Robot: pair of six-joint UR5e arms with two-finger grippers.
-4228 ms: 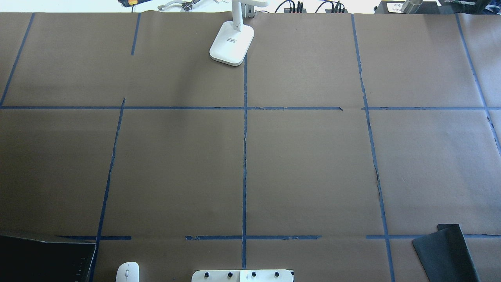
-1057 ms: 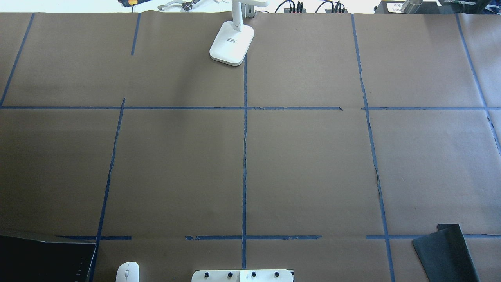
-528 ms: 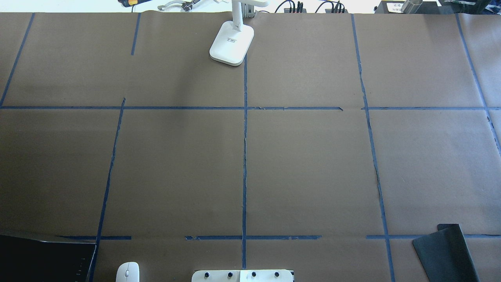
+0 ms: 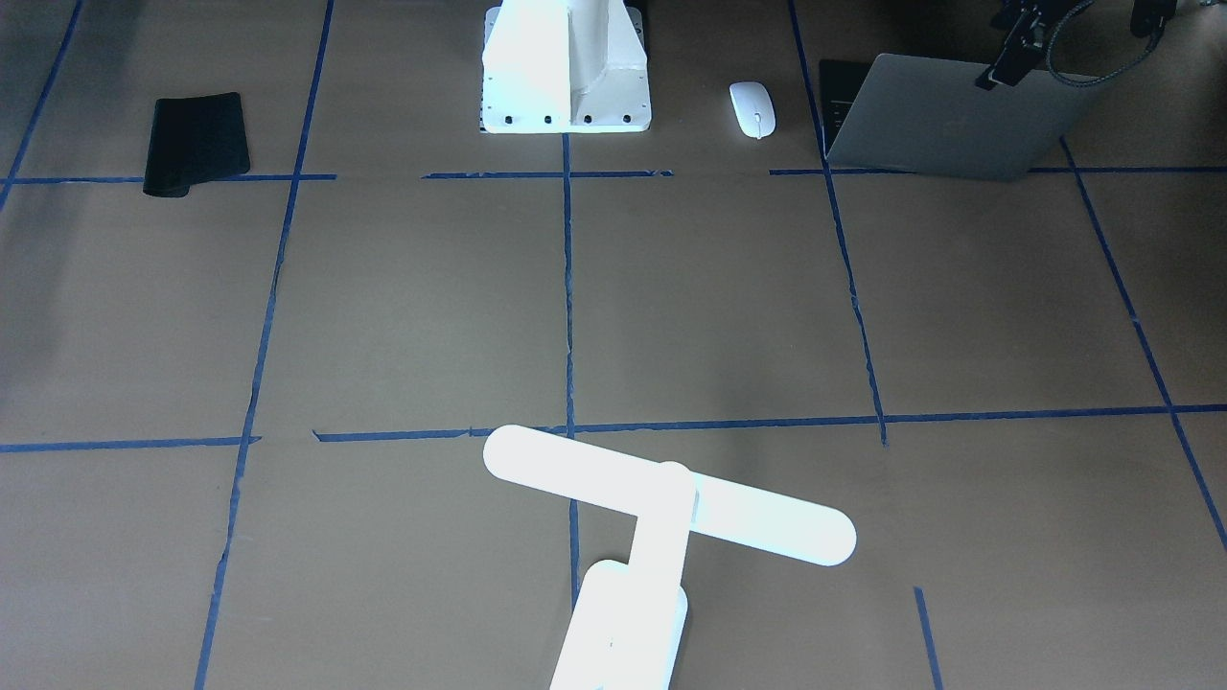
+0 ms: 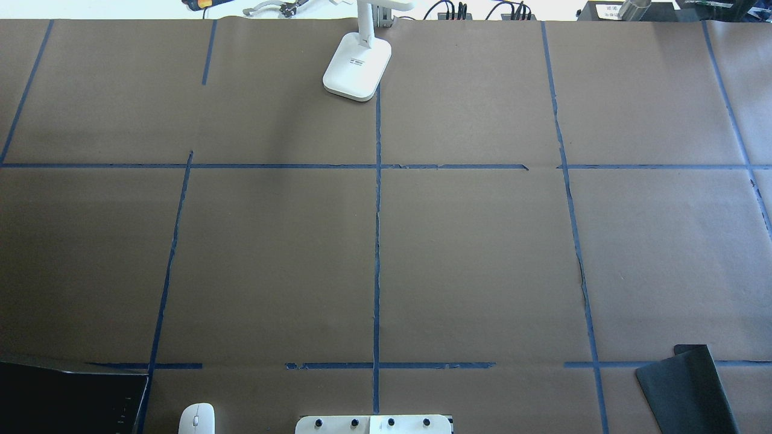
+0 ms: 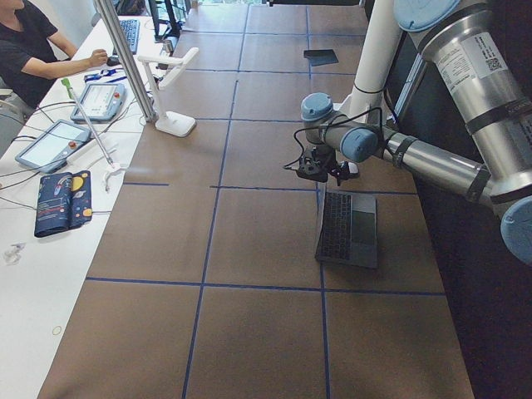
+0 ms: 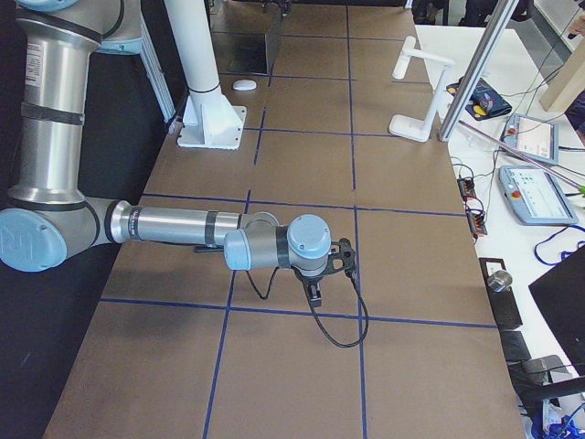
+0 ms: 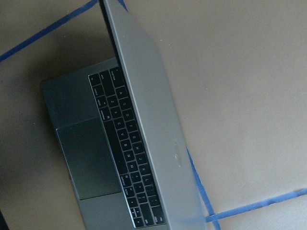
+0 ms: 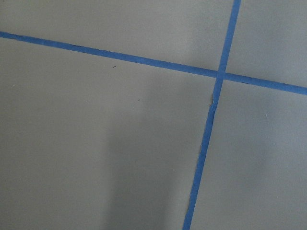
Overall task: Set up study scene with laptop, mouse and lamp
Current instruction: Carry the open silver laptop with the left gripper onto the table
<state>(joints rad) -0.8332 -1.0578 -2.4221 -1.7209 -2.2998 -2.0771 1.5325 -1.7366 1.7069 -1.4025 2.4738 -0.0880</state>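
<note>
**Left arm.** The left fingers (image 6: 319, 173) hang over the top edge of the open laptop (image 6: 345, 229). The side view and the front-facing view do not show whether they are apart or together, nor whether they touch the lid. In the left wrist view the lid edge runs diagonally across the picture, with the black keys and trackpad on its left. No finger shows in that view.

**Right arm.** The right fingers (image 7: 313, 293) point down at bare brown paper just beside a crossing of blue tape lines. They are well apart from every task item. Whether they are apart or together cannot be told.

**Task items**
- The laptop stands on the worktop (image 5: 482, 253) at the robot's near left corner, with its lid raised.
- The mouse (image 4: 752, 108) lies between the laptop and the white pedestal (image 4: 566, 67), touching neither.
- The lamp (image 4: 666, 503) stands at the far edge, on the centre tape line.

**Other items.** A black mouse pad (image 4: 195, 142) lies at the robot's near right
</note>
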